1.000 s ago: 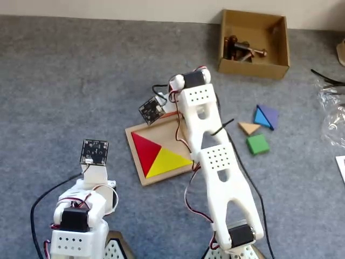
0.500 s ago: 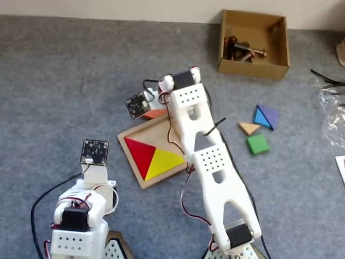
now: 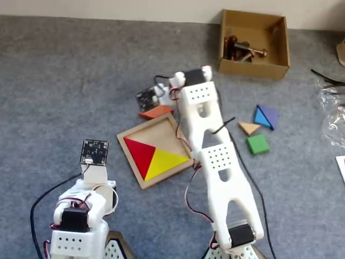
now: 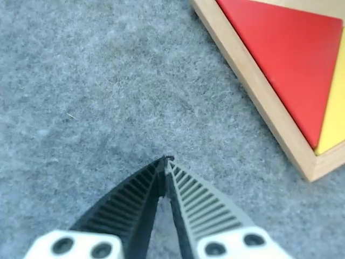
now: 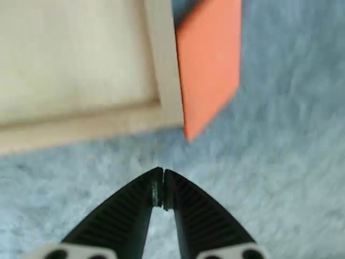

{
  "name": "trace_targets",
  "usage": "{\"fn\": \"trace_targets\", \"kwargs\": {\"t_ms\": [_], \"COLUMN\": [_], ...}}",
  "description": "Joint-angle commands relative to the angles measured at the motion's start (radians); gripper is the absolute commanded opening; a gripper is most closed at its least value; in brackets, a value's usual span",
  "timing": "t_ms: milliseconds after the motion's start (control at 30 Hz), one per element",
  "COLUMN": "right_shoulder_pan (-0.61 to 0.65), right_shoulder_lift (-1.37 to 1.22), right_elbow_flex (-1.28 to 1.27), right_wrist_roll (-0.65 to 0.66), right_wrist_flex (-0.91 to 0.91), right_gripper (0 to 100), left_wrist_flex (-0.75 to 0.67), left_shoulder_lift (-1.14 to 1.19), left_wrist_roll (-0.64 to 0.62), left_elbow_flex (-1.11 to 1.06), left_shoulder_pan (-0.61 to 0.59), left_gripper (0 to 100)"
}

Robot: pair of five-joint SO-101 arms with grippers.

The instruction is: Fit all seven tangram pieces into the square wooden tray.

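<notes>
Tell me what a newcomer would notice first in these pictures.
The square wooden tray at the table's middle draws the eye first, with a red triangle and a yellow triangle lying in it. An orange piece lies just outside the tray's far rim, and the right gripper is shut close by it. A green piece, tan piece and blue piece lie farther right.

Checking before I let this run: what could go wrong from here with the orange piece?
1. The orange piece lies outside the tray, along its rim; the shut right gripper could just shove it across the carpet.
2. The tray looks unfixed and skewed; a nudge may turn it and unseat the red triangle and yellow triangle.
</notes>
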State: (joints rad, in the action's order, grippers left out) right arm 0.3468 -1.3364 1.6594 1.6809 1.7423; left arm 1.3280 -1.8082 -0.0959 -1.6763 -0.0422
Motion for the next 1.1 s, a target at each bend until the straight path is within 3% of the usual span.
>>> {"fn": "trace_targets", "kwargs": {"t_ms": [0,200,433,500,700,833,1067], "right_shoulder_pan": [-0.051,-0.136,-0.193,-0.196,-0.196,-0.196,-0.193], "right_shoulder_lift": [0.116,0.202,0.32,0.357,0.469,0.544,0.825], "right_elbow_flex": [0.084,0.084,0.084,0.082,0.074,0.047,-0.265], "right_wrist_roll": [-0.091,-0.325,-0.901,-1.007,-1.148,-1.172,-1.204], "right_wrist_flex": [0.012,0.022,0.024,0.024,0.025,0.025,0.024], "right_gripper": [1.2,1.2,1.2,1.2,1.2,1.2,1.2], "left_wrist_flex": [-0.003,-0.003,-0.003,-0.003,-0.003,-0.003,-0.003], "left_shoulder_lift": [-0.007,-0.007,-0.007,-0.007,-0.007,-0.007,-0.007], "left_wrist_roll": [-0.006,-0.006,-0.006,-0.006,-0.006,-0.006,-0.006], "left_elbow_flex": [-0.019,-0.019,-0.019,-0.019,-0.019,-0.019,-0.019], "left_shoulder_pan": [0.016,0.016,0.016,0.016,0.016,0.016,0.016], "left_gripper": [1,1,1,1,1,1,1]}}
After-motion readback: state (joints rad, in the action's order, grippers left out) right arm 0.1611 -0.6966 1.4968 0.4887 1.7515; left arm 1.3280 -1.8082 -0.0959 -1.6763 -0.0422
